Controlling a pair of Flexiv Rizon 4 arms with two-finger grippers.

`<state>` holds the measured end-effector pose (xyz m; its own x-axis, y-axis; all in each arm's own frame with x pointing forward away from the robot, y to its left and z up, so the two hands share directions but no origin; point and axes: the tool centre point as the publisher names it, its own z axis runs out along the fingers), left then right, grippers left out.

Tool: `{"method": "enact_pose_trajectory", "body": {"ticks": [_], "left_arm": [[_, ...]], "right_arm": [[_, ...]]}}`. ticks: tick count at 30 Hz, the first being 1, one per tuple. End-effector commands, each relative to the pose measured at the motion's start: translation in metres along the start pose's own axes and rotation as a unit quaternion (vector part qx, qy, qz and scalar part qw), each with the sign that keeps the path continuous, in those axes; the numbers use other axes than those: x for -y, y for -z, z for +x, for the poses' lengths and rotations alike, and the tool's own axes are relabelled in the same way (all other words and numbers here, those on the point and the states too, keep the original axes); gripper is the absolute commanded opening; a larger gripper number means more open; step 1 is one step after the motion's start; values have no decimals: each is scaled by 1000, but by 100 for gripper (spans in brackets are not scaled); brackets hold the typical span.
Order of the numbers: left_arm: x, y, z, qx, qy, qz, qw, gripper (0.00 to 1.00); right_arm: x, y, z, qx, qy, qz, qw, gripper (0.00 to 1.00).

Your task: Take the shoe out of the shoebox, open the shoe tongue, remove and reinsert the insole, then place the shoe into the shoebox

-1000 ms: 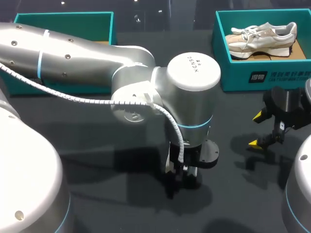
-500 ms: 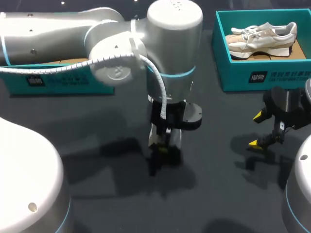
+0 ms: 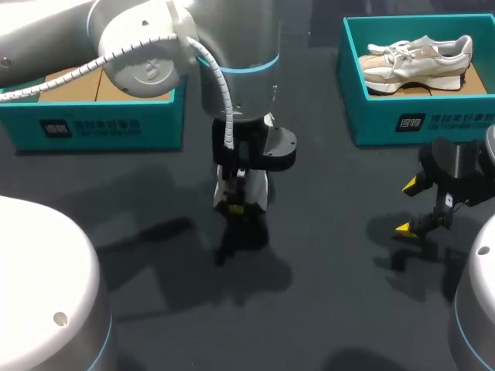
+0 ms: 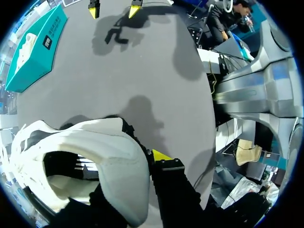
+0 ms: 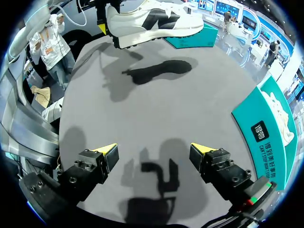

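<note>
The left gripper (image 3: 236,205) is holding the white sneaker (image 5: 152,21) in the air above the table (image 3: 332,309), in front of the two boxes and roughly between them. Its jaws are clamping the heel collar from the inside and the outside, as the left wrist view is showing. I think the heel is being chosen on purpose, because this grip is leaving the laces and the tongue free. The sneaker is hanging about level, sole down, and is throwing a shadow (image 5: 159,69) on the table below, so it is not touching the surface.

The right gripper (image 5: 154,152) is hovering low over the table at the right side, well apart from the sneaker. Its yellow-tipped jaws are standing wide apart with nothing between them. It seems to be idle while the left arm is carrying the sneaker.

The left shoebox (image 3: 116,127) is showing only its brown cardboard floor, so the taking-out step is looking done. The right shoebox (image 3: 433,124) is holding a second sneaker (image 3: 418,58).

The table is dark grey and matt, perhaps cloth, and I am expecting it to give the sole good grip if the sneaker is set down. Both arms are sharing the stretch in front of the boxes, and the left arm is passing over the left shoebox.
</note>
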<state>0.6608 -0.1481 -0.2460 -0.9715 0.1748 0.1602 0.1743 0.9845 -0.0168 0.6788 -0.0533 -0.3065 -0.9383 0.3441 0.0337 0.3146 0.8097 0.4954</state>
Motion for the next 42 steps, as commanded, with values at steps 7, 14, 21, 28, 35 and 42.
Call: {"method": "enact_pose_trajectory", "body": {"ticks": [7, 14, 21, 28, 35, 42], "left_arm": [[-80, 64, -14, 0, -20, -19, 1000, 0], [-149, 121, -39, 15, 17, -30, 999, 0], [-169, 142, -49, 20, 22, -41, 999, 0], [-169, 142, -49, 20, 22, -41, 999, 0], [-218, 155, -68, 17, 26, -13, 999, 0], [-316, 170, -94, 3, 48, -23, 999, 0]], "right_arm": [[0, 1, 2, 2, 0, 1, 1000, 100], [0, 1, 2, 2, 0, 1, 1000, 100], [0, 1, 2, 2, 0, 1, 1000, 100], [0, 1, 2, 2, 0, 1, 1000, 100], [0, 1, 2, 2, 0, 1, 1000, 100], [0, 1, 2, 2, 0, 1, 1000, 100]]}}
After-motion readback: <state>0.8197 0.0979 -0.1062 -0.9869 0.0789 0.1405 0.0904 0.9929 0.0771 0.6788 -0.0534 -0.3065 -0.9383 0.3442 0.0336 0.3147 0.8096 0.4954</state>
